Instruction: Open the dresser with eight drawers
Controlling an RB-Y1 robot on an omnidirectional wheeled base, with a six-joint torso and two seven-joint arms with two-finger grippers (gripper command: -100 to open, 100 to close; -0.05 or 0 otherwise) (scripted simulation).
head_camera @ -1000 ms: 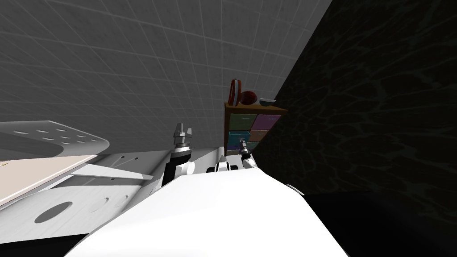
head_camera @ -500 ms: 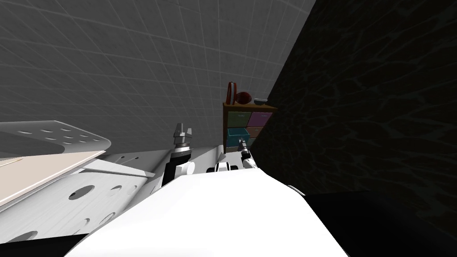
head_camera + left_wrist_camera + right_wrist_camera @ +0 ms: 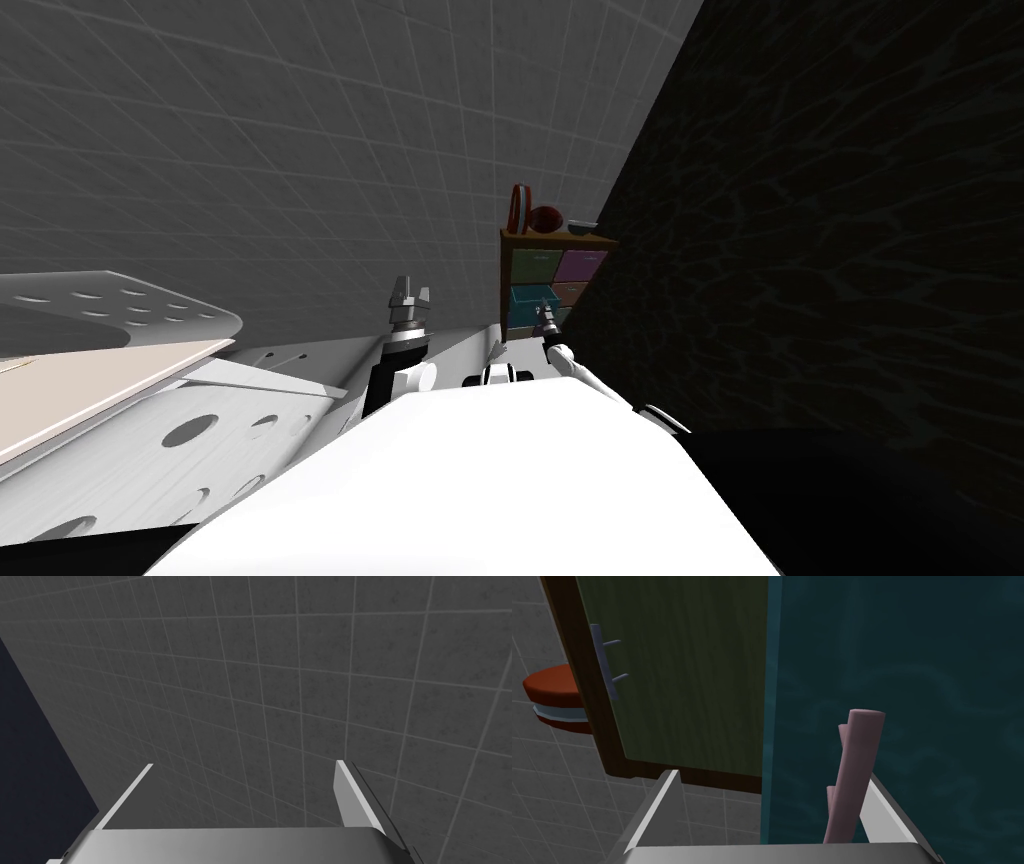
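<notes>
Brown wooden dresser [image 3: 545, 268], beside dark wall ahead: my right gripper [image 3: 772, 774], fingers wide, straddles teal drawer's [image 3: 912, 676] mauve bar handle [image 3: 857, 766] off-centre, so pulling may slip off; left gripper [image 3: 245, 763] likewise wide.

Dresser [image 3: 550, 238] frame was brown. Teal drawer [image 3: 912, 666] carried a mauve handle [image 3: 857, 766]; olive drawer [image 3: 682, 676] showed wood grain. Wall [image 3: 300, 676] grey, tiled.

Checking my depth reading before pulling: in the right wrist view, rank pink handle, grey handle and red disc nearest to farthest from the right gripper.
1. Pink handle, between the right gripper's fingers, on the teal drawer.
2. Grey handle, on the green drawer.
3. Red disc, beyond the dresser's edge.
</notes>
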